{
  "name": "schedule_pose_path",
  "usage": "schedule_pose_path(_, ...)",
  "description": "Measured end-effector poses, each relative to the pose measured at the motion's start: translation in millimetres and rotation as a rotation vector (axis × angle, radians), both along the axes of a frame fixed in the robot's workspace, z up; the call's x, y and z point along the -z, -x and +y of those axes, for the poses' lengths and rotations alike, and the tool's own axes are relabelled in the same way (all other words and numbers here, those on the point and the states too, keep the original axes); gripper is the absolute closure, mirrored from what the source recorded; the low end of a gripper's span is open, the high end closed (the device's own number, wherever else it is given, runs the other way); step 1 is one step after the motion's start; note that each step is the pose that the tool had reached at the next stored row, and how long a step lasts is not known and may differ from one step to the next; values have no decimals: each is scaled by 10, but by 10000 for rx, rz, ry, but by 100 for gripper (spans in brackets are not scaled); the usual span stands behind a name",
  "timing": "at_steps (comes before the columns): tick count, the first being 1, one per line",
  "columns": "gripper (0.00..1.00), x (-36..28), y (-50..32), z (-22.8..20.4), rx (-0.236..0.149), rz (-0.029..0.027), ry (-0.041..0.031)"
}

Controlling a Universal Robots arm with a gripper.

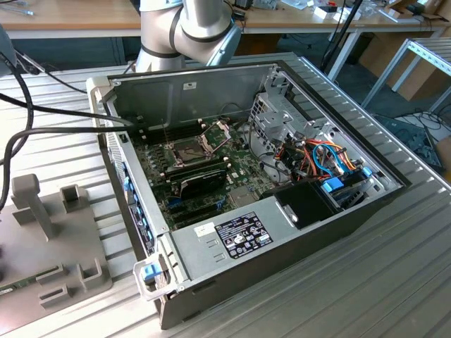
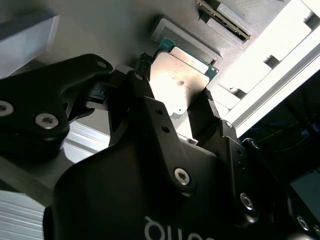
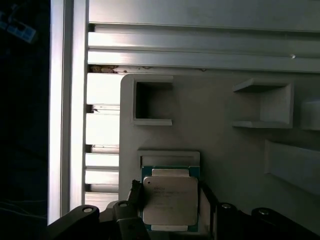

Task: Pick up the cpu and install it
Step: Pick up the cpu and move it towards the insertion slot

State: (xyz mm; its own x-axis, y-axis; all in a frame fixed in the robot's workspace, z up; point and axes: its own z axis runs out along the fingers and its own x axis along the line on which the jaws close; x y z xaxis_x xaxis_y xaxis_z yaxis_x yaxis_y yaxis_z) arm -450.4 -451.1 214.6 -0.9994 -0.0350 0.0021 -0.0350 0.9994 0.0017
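The cpu (image 3: pixel 170 200), a thin square chip with a dull silver top on a green base, lies against a raised ledge of the grey holder plate (image 3: pixel 225 160). My gripper (image 3: pixel 170 192) straddles it, and both wrist views show one black finger (image 2: pixel 142 75) pressed to one edge and the other finger (image 2: pixel 207 100) to the opposite edge of the cpu (image 2: pixel 182 82). In the exterior view the open computer case (image 1: pixel 246 183) holds the motherboard. Its socket (image 1: pixel 189 149) is bare and the metal frame (image 1: pixel 218 130) is hinged up.
The grey fixture plate (image 1: pixel 42 232) with upright blocks lies at the exterior view's left, beside the case. Black cables (image 1: pixel 63 116) run across the ribbed table toward the case wall. A black expansion card (image 1: pixel 201 184) and drive cage (image 1: pixel 275 120) crowd the socket.
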Motion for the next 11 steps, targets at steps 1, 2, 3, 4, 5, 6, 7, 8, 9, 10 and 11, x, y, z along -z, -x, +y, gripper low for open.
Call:
schedule_pose_path(1,45,18,2,0,-28,0,0)
schedule_pose_path(2,45,44,3,0,-68,0,1)
schedule_pose_path(3,45,58,4,0,-92,1,1)
schedule_pose_path(4,45,68,4,0,-111,0,1)
schedule_pose_path(5,45,69,5,0,-112,3,3)
schedule_pose_path(6,45,72,5,0,-113,2,2)
schedule_pose_path(7,45,88,4,0,-113,-2,-1)
schedule_pose_path(8,45,104,4,0,-113,0,0)
schedule_pose_path(9,45,112,4,0,-113,0,1)
schedule_pose_path(10,45,121,4,0,-113,0,0)
schedule_pose_path(11,45,129,5,0,-112,2,1)
